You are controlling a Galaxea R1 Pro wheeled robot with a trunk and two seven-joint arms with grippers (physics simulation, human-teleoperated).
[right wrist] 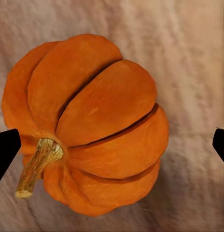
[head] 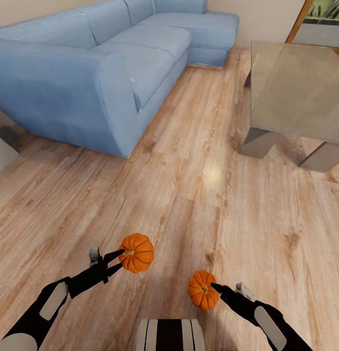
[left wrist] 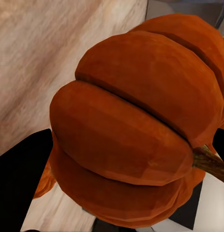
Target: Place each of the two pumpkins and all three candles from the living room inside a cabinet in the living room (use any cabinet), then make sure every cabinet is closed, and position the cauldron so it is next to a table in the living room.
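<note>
Counting two pumpkins

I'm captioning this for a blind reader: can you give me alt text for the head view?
The left gripper holds a small orange pumpkin above a wood floor; the right gripper is open at another. A blue sofa stands ahead on the left, a glossy grey table on the right.

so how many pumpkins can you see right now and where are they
2. One pumpkin is held at the left gripper, above the wooden floor. The other pumpkin is at the right gripper.
</note>
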